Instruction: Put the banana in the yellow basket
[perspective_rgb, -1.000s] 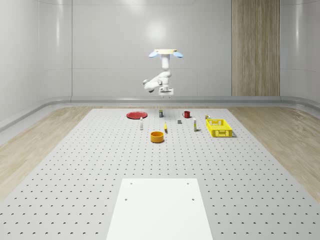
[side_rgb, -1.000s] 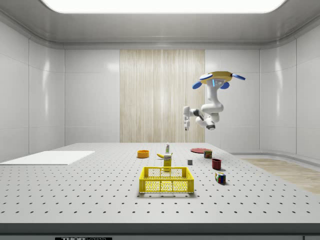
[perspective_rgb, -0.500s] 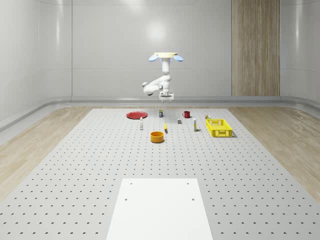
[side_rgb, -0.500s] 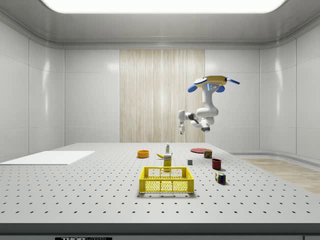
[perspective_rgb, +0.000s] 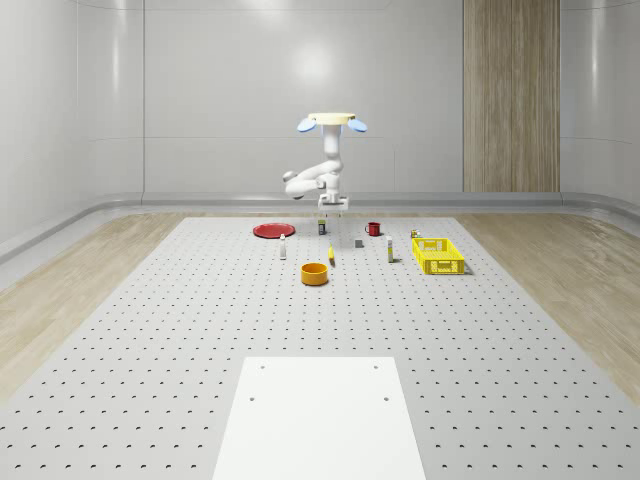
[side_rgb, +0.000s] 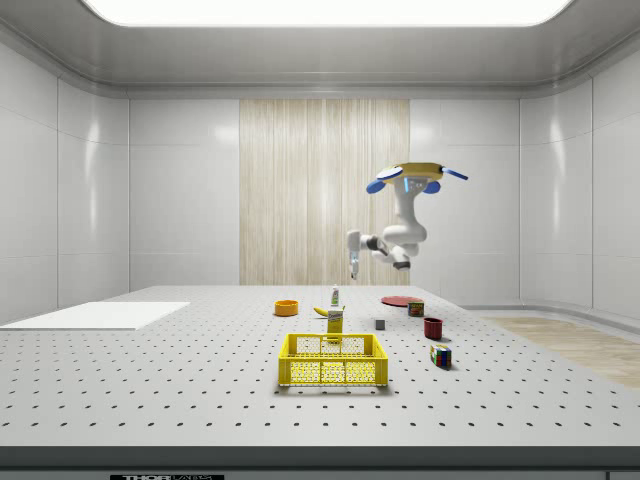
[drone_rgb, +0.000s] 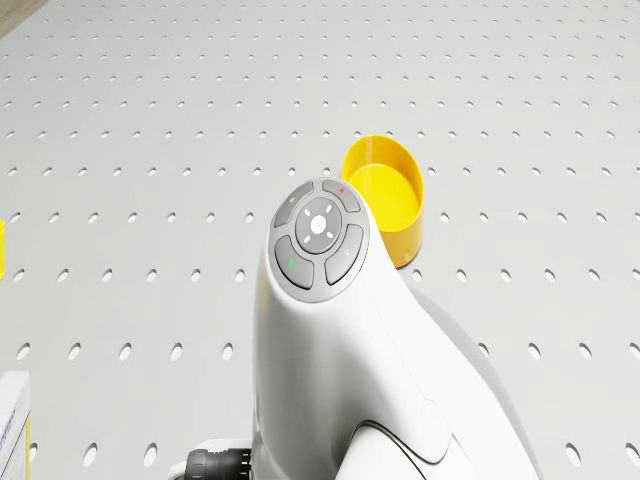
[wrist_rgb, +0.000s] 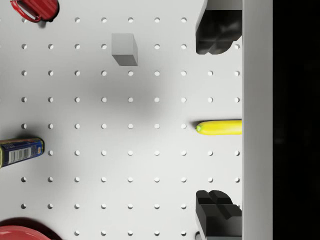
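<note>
perforated table (perspective_rgb: 200, 330), banana (wrist_rgb: 218, 127), yellow basket (side_rgb: 333, 360)

A simulated test hall or robotics lab, not a home. Smooth pale wall panels (side_rgb: 90, 190) with rounded corners, one wood-look strip (side_rgb: 324, 190), a large light panel (side_rgb: 325, 10) in the ceiling. Far below the gripper (side_rgb: 352, 267), a wide grey platform (perspective_rgb: 180, 340) drilled with regular holes, like an optical bench. Further away, one plain white slab (perspective_rgb: 318, 415).
</note>
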